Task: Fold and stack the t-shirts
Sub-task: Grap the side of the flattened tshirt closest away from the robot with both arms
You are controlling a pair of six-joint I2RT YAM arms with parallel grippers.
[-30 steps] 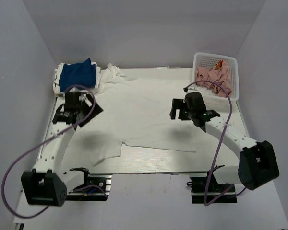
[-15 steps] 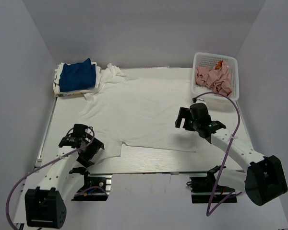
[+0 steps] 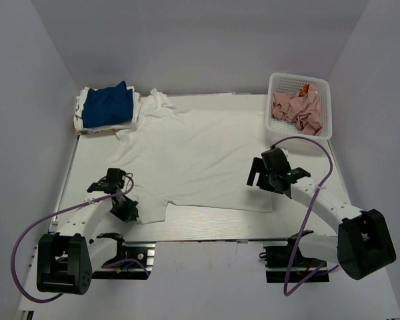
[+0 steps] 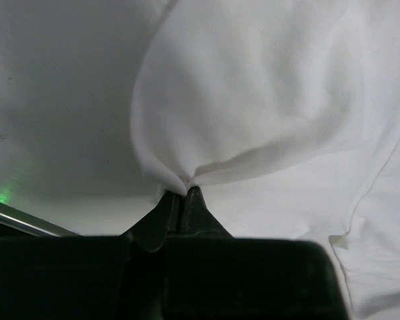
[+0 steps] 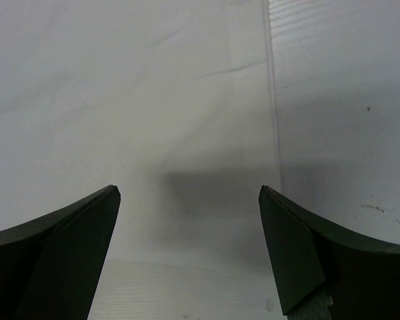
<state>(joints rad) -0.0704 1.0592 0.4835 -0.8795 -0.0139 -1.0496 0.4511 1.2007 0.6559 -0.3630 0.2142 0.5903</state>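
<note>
Both arms have drawn back toward the near edge over the last second: the left one has swung away from the far-left corner, and the right one has come a shorter way down.

At the far-left corner sits the folded stack (image 3: 107, 107), royal blue on top. The collar end of the white t-shirt (image 3: 200, 153) lies right up against it. The shirt is spread flat across the middle of the worktop (image 3: 207, 225), with its hem toward the right.

Near the near-left corner, the left gripper (image 4: 185, 195) is pinched tight on a small pucker of the sleeve, and the cloth fans out from the fingertips. That bite looks thin, so a quick pull could let the fabric slip free. A long drag could tow the collar end across the stack and upset it.

Toward the near-right, the right gripper (image 5: 189, 191) hangs spread wide over the shirt's hem corner with nothing in it. The shirt's side edge runs just inside one finger. If it comes down slightly off, it may catch only the edge or bare worktop. If the left arm lifts alone, the shirt will likely skew and wrinkle rather than fold cleanly.

At the far-right corner, the mesh basket (image 3: 328, 100) holds crumpled pink cloth, well apart from both claws.
</note>
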